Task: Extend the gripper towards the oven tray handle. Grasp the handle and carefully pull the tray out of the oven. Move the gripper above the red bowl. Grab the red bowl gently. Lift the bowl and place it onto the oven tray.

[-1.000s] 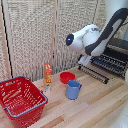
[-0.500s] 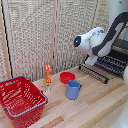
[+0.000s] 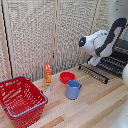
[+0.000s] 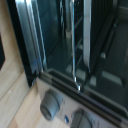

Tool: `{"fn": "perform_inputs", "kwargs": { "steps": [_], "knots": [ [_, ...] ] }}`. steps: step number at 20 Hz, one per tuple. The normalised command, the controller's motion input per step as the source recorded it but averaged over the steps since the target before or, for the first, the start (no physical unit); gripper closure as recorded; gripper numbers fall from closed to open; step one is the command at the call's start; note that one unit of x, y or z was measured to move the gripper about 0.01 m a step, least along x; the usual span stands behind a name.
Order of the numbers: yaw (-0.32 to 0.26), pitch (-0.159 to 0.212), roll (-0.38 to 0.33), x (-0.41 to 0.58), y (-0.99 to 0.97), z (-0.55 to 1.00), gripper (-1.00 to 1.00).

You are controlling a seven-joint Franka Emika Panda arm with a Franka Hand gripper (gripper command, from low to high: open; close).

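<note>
Exterior view: the arm (image 3: 102, 42) hangs over the oven's (image 3: 119, 50) open front at that view's right, its wrist angled down toward the tray (image 3: 107, 65). The tray is still inside the oven, with the handle (image 3: 92, 73) running along the front edge nearest the table (image 3: 95, 102). The gripper (image 3: 93, 61) sits low, at the oven's front, but its fingers are too blurred and small here to read, so I cannot tell whether they are apart or together, or whether they touch the handle.

The wrist view shows only the oven's glass and frame with two knobs (image 4: 50, 104) close up — no fingertips.

The red bowl (image 3: 67, 77) rests on the table, well apart from the gripper, just behind the blue cup (image 3: 73, 89) and near an orange bottle (image 3: 48, 74); a red basket (image 3: 20, 100) stands at the view's left.

My reading: the pull-out step has not begun, and the bowl is untouched. Next comes a reach lower to the handle, a grasp and pull, a release, then a move across to above the bowl, descending with the fingers wide enough to take its rim without knocking the cup beside it.
</note>
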Motion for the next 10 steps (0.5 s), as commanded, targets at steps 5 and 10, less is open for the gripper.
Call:
{"fn": "perform_inputs", "kwargs": {
  "steps": [5,10],
  "knots": [
    [0.000,0.000,-0.038,0.160,-0.55,-0.13,-1.00],
    [0.000,0.000,-0.037,0.108,-0.30,-0.08,-1.00]
  ]
}}
